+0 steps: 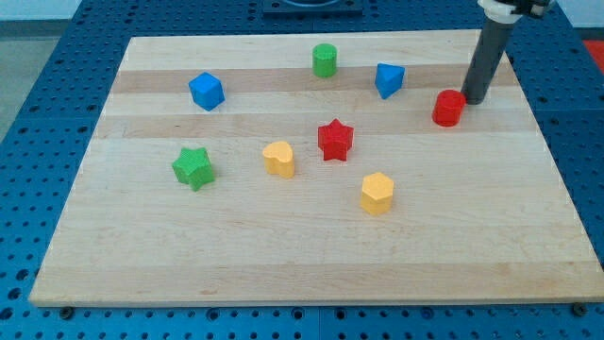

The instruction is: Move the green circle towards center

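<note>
Green circle (325, 59) stands near the view's top edge of the wooden board (283, 255), a little left of the blue block (388, 79) and well above the red star (334, 140) in the middle area. My tip (471, 99) is a plain rod with nothing to open or close; it rests just beside the red cylinder (448, 109), at its right, far from the green circle. I judge that the task is not yet started: the tip must first reach the far side of the circle, then push it down.

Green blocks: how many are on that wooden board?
2. The green circle block sits near the view's top centre; the green star block lies at the view's left. None seem hidden.
</note>
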You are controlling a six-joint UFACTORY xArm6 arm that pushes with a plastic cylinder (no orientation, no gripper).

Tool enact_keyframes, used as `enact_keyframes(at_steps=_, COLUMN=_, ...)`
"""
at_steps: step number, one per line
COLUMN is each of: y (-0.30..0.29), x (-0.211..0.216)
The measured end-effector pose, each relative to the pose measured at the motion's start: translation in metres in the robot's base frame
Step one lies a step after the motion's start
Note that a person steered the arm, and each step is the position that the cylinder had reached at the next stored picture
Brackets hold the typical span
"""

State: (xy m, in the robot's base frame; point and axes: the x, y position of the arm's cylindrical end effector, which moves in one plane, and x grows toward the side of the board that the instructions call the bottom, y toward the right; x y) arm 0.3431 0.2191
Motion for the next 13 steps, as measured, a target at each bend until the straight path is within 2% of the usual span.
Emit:
enact_keyframes(at_steps=1, y=-0.012, x=-0.019)
enact_keyframes(at_steps=2, y=-0.015, x=-0.021)
enact_keyframes(at_steps=3, y=-0.065, x=-0.057)
enact_keyframes(at_steps=4, y=-0.075, x=-0.064)
enact_keyframes(at_steps=5, y=-0.114, x=-0.096)
enact_keyframes(at_steps=6, y=-0.122, x=-0.097)
enact_keyframes(at_steps=7, y=-0.2, x=-0.097)
enact_keyframes(at_steps=9, y=-0.21, x=-0.096)
enact_keyframes(at_steps=10, y=-0.228, x=-0.131)
enact_keyframes(at_steps=11, y=-0.256, x=-0.145)
enact_keyframes(at_steps=13, y=-0.275, x=-0.142)
